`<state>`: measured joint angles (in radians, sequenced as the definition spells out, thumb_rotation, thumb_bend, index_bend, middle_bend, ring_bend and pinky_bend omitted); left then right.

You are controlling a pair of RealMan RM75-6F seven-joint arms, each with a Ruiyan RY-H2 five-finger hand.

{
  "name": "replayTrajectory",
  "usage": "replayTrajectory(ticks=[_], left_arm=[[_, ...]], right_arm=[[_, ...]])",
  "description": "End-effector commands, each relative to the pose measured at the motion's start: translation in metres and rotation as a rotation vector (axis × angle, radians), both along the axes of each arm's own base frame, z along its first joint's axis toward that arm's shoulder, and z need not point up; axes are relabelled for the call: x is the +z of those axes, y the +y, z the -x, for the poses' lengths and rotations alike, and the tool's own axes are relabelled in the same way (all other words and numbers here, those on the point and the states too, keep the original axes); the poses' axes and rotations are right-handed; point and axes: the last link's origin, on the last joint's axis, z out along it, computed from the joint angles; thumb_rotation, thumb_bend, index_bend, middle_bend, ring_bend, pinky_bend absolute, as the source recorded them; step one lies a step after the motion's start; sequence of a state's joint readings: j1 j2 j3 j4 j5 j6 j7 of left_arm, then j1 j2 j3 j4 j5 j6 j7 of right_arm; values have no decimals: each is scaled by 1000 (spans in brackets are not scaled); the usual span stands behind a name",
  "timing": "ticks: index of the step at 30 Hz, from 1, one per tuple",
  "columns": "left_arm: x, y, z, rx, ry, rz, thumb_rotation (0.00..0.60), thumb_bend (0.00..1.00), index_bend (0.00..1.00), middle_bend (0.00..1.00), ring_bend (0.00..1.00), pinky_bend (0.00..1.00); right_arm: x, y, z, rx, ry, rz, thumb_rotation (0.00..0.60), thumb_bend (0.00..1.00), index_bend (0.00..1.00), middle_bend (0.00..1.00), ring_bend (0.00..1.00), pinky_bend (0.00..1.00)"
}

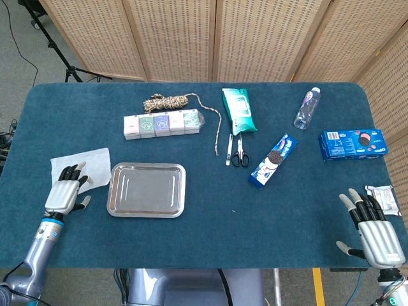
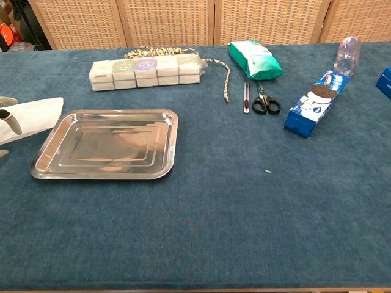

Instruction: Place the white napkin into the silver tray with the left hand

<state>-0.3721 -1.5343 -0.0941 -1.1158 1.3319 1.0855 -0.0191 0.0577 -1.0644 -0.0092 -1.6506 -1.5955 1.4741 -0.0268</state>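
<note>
The white napkin (image 1: 83, 164) lies flat on the blue table, just left of the silver tray (image 1: 147, 190); in the chest view the napkin (image 2: 33, 116) shows at the left edge beside the tray (image 2: 107, 144). My left hand (image 1: 65, 190) rests on the napkin's near edge with its fingers spread, holding nothing; only its fingertips (image 2: 8, 119) show in the chest view. My right hand (image 1: 371, 229) hovers open at the table's front right corner, far from both.
Behind the tray lie a row of small boxes (image 1: 163, 123) and a coil of rope (image 1: 167, 101). A green packet (image 1: 238, 110), scissors (image 1: 239, 153), a cookie pack (image 1: 274, 159), a bottle (image 1: 306, 108), a blue box (image 1: 352, 143) and a small wrapper (image 1: 383, 196) lie to the right.
</note>
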Motion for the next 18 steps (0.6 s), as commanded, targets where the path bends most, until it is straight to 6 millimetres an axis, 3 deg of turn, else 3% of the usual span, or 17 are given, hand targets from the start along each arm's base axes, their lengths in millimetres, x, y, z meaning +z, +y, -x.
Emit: replayTrajectory(ticks=[1, 18], left_arm=[[0, 1, 1, 1, 2, -7, 582, 360, 392, 17, 0, 0], [-5, 9, 12, 31, 34, -27, 598, 393, 449, 64, 0, 0]], right_arm=[[0, 0, 0, 0, -1, 1, 600, 0, 0, 0, 0, 0], [1, 2, -1, 6, -2, 5, 600, 0, 0, 0, 0, 0]])
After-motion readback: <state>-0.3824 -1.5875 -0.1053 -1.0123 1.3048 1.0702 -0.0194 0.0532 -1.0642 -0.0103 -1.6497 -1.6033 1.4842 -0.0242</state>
